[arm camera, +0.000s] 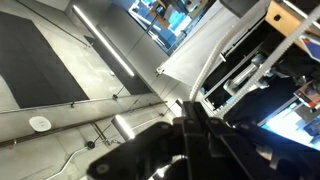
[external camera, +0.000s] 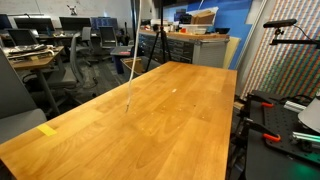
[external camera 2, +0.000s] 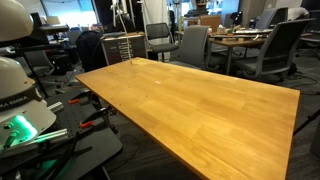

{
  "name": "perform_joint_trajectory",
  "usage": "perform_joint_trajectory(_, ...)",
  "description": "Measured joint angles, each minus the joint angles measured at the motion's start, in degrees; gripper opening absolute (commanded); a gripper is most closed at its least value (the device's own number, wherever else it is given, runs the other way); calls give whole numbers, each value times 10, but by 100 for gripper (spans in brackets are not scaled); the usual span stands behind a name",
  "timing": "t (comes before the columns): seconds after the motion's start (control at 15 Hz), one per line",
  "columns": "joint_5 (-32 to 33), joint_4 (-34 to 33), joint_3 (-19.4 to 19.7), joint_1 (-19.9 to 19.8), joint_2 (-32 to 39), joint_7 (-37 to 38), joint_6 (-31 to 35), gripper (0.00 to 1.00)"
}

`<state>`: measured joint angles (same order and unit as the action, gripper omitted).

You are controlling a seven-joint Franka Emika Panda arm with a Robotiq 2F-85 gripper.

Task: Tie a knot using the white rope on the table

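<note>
The gripper [arm camera: 195, 125] is closed tight in the wrist view, its dark fingers pressed together against a background of ceiling and light strips. A thin white strand runs away from the tips, so it appears to pinch the white rope [external camera: 131, 70]. In an exterior view the rope hangs as a near-vertical line from above the frame down toward the table [external camera: 180, 125] - its lower end is above the wooden top, beyond the yellow tape mark [external camera: 47, 130].
</note>
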<state>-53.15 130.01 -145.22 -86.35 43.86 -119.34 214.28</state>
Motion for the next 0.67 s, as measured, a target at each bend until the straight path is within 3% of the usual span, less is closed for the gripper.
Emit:
perform_joint_trajectory(0.13,-112,31,-50,-89,18,-85,-25,1)
perform_joint_trajectory(0.27,-153,66,-41,-144,22,-134,-25,1)
perform_joint_trajectory(0.4,-138,106,11,-168,22,-148,-23,1)
perform_joint_trajectory(0.67,-40,157,162,-183,-5,-134,-23,2)
